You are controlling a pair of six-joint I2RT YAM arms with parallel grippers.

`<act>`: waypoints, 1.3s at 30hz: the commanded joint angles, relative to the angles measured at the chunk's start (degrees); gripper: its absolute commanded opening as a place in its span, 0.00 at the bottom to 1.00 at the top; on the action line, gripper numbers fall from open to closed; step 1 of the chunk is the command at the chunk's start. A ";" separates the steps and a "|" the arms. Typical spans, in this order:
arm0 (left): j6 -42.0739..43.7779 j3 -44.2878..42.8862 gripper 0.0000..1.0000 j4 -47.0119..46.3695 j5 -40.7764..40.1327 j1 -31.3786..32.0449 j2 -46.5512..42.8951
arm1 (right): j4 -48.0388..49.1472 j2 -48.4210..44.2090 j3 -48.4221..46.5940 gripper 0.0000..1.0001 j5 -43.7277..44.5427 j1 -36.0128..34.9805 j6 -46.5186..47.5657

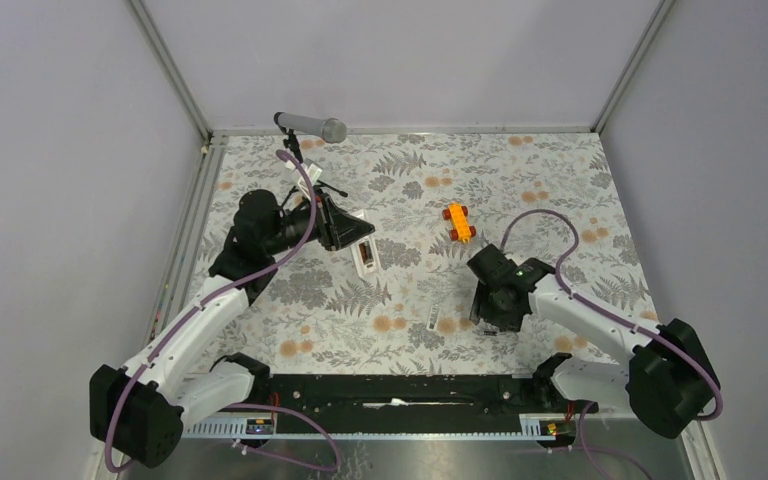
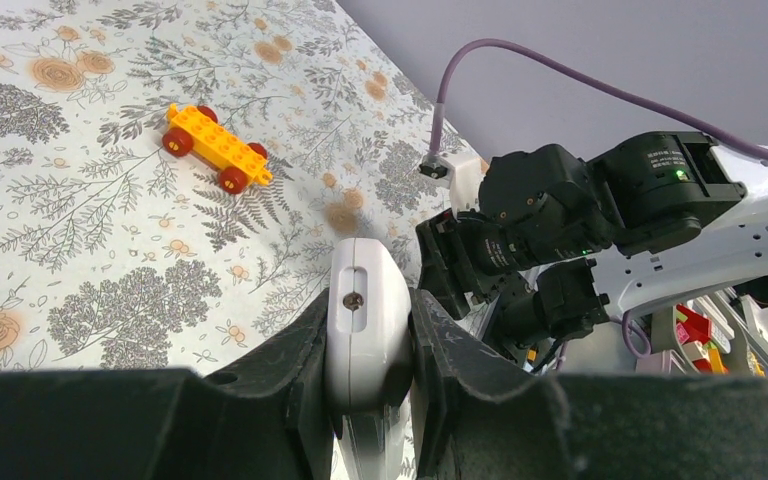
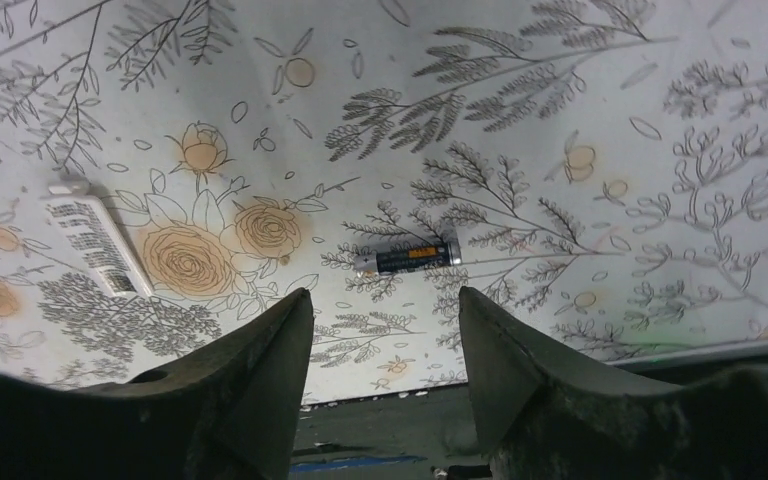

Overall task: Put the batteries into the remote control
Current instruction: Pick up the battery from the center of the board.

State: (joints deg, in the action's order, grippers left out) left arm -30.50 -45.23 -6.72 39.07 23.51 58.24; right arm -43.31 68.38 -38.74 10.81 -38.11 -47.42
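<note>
The left claw [image 1: 348, 237] pinches the remote control [image 2: 365, 320] tight between its fingers. The right claw [image 3: 385, 300] hangs spread, one battery [image 3: 407, 257] lying crosswise just ahead of its gap, a white cover piece [image 3: 95, 243] well off to its left

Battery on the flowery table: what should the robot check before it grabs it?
1. Right gripper open: ok.
2. Battery ahead of the gap between the fingers: ok.
3. Battery turned for a side grip: probably not ok; it lies end to end across the gap.
4. White cover piece out of the way: ok, it lies apart to one side.
5. Left gripper holding the remote control: ok, shut on it.
6. Both batteries found: cannot tell, only one shows.
</note>
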 commanded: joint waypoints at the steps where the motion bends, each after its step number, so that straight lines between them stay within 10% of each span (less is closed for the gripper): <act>1: -1.05 0.06 0.00 -4.86 -0.49 -0.30 -1.26 | -5.31 -3.29 -1.59 0.61 -3.31 4.58 -9.89; 12: -2.99 1.97 0.00 -6.16 -1.44 -0.30 -3.60 | -6.28 -5.91 2.15 0.48 -10.06 8.40 -34.83; 39: -6.69 6.44 0.00 -13.33 -3.25 -0.30 -3.55 | 1.48 0.88 8.02 0.39 -8.07 12.35 -37.22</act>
State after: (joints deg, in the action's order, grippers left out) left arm -36.75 -38.72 -15.25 36.60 23.51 55.27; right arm -42.44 68.62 -31.64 1.39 -26.13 -83.42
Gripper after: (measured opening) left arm 0.278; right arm 0.419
